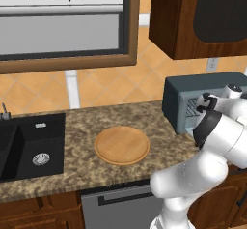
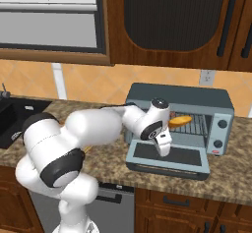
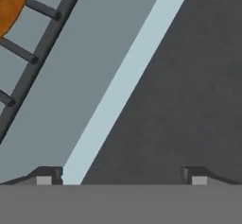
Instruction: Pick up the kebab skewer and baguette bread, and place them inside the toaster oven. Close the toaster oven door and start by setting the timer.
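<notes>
With the baguette bread [image 2: 180,120] lying on the wire rack inside the toaster oven [image 2: 179,119] and the fingers [image 2: 164,151] spread wide and empty just above the lowered toaster oven door [image 2: 168,159] (its glass sits right beneath them), a careless lift could clip the door or rack, I judge.

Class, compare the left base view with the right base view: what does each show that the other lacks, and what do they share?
Left base view alone: the round flat wooden plate lying bare on the counter.

Right base view alone: the golden-yellow baguette bread on the oven's wire rack, the dropped-open grey-framed toaster oven door, and the open gripper above it.

Both: the dark blue-grey boxy toaster oven, the black sink and the speckled granite counter.
</notes>
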